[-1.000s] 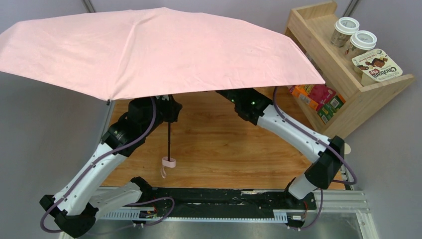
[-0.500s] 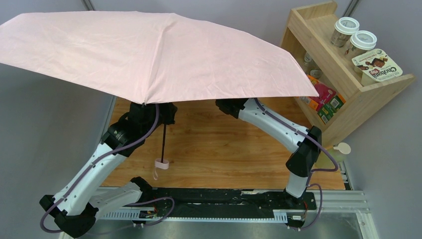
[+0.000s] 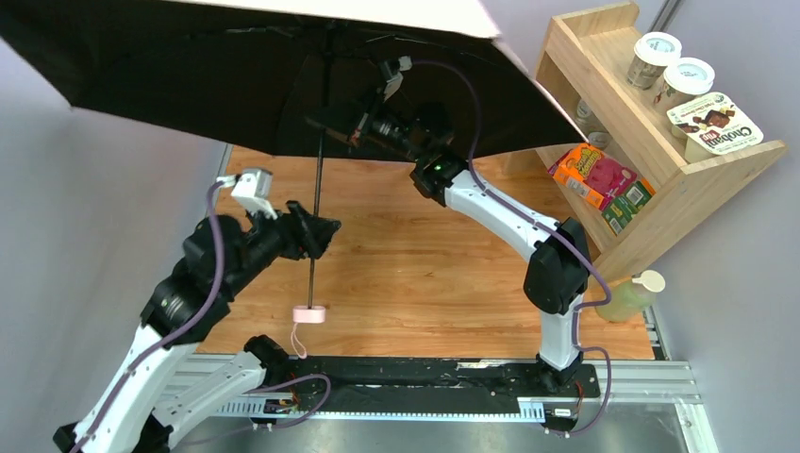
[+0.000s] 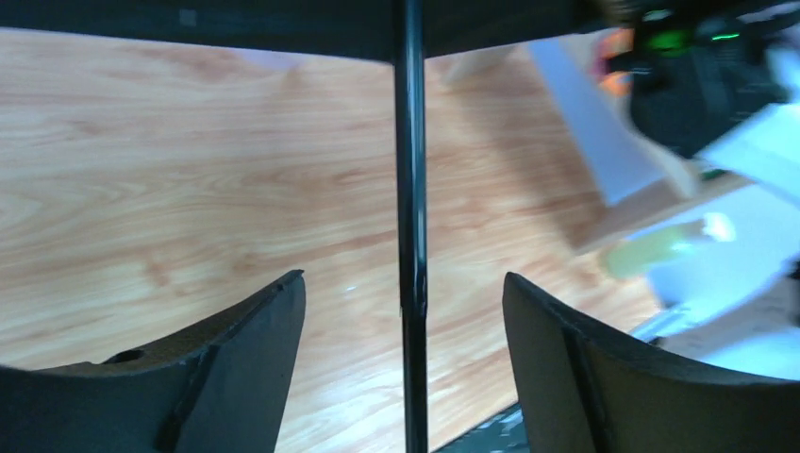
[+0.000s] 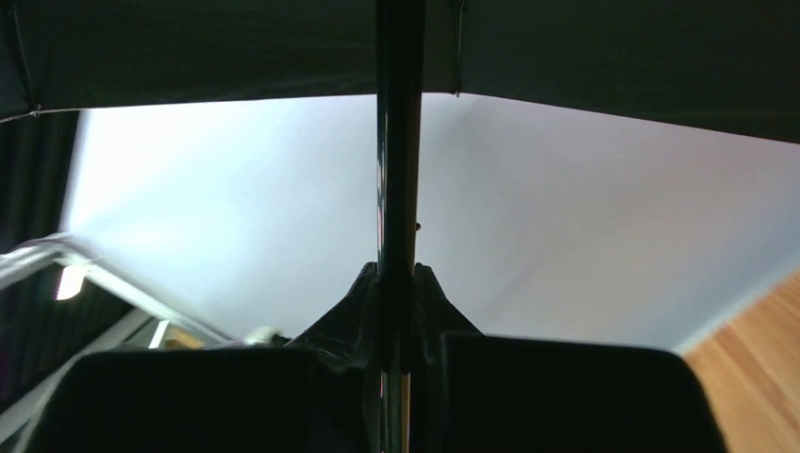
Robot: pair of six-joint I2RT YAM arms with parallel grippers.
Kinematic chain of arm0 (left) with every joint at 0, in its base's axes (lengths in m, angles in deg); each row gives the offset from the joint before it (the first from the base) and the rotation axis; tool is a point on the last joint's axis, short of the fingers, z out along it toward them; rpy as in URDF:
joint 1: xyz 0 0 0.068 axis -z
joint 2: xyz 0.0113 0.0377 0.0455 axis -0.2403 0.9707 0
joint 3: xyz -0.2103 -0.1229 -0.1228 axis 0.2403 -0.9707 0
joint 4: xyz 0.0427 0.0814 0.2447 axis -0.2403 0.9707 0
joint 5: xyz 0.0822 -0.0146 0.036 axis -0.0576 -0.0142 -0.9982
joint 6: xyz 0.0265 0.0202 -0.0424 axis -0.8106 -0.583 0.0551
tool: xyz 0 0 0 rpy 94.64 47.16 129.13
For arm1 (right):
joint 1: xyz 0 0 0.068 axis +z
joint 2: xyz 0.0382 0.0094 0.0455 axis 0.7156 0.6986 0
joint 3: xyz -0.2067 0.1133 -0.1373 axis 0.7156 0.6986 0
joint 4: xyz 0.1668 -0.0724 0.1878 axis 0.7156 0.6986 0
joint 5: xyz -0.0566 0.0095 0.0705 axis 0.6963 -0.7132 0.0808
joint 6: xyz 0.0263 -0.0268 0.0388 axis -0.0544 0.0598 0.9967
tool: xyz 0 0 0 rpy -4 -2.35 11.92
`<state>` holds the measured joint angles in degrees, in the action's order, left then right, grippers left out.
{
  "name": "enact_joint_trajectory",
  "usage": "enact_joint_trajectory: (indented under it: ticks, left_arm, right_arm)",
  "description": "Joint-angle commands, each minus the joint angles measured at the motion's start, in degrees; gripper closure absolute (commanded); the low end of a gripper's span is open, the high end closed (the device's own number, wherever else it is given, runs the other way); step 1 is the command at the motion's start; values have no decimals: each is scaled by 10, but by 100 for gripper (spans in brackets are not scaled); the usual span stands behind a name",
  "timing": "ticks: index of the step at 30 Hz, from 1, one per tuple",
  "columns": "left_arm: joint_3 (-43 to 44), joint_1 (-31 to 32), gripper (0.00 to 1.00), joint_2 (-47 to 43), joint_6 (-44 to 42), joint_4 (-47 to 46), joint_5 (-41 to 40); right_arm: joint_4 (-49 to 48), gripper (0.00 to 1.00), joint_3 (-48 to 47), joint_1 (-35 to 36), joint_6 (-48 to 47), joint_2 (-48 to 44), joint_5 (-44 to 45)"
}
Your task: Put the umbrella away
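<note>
1. Left gripper: two dark, smooth, wedge-shaped fingers spread wide. They stand on either side of the umbrella's shaft with a clear gap on both sides and hold nothing.
2. Umbrella: open and raised above the table.
   - Canopy: broad and thin. Its matte black underside faces the overhead camera, with a sliver of pale pink outer fabric along the top edge.
   - Shaft: slim, glossy and dark, hanging nearly vertical between the two arms.
   - Handle: small, rounded and pink, at the lower end of the shaft, above the table's near edge.
   - Strap: a thin pink loop dangling under the handle.
3. Right gripper: black fingers pinched tight on the shaft just beneath the canopy. Its wrist view shows both tips pressed against the rod.
4. Table: light wood top with visible grain.
5. Rack: pale plank, stepped, to the right of the table.
   - Two white-lidded cups and a foil-lidded tub on the upper tiers.
   - Bright cardboard boxes on the lowest tier.
6. Bottle: translucent green with a cream cap, just beside the rack's foot.
</note>
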<state>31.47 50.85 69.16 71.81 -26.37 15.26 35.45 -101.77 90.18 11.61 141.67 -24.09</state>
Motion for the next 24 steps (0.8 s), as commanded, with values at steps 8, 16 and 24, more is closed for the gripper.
enact_joint_trajectory:
  ticks: [8,16,24]
  left_arm:
    - [-92,-45,17,-32,173,-287,244]
    - [-18,-54,100,22,66,-192,208]
    - [31,-52,100,47,-10,-101,67]
  right_arm:
    - [-457,100,-39,-12,272,45,-62]
    - [-383,93,45,-21,237,-17,-107]
    - [246,24,8,-3,-120,-121,101]
